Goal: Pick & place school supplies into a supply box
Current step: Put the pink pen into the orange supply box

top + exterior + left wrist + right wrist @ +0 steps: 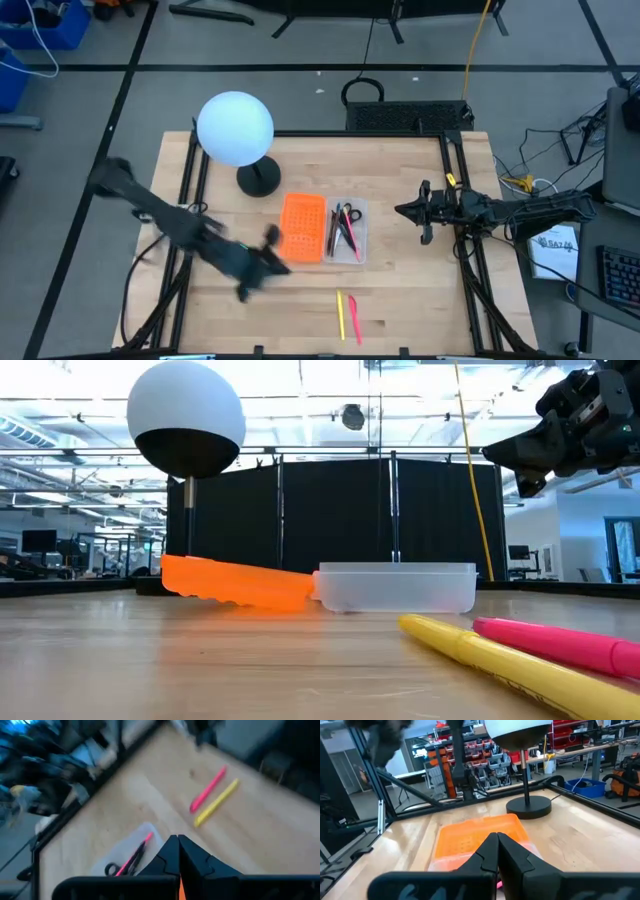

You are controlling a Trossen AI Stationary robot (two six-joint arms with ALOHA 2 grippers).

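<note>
A: Where the clear supply box [346, 232] lay mid-table, joined to its orange lid [303, 227], what did it hold?

B: Scissors [347, 214] and some pens. A yellow pen [340, 314] and a pink pen [354, 313] lay outside, nearer the front edge.

A: Grippers?

B: Left gripper [274, 262], blurred, sat just beside the lid, fingers together. Right gripper [412, 210], raised beside the box, apparently closed too.

Left end effector [268, 262] raised, fingers closed; right end effector [412, 211] raised, fingers closed.
</note>
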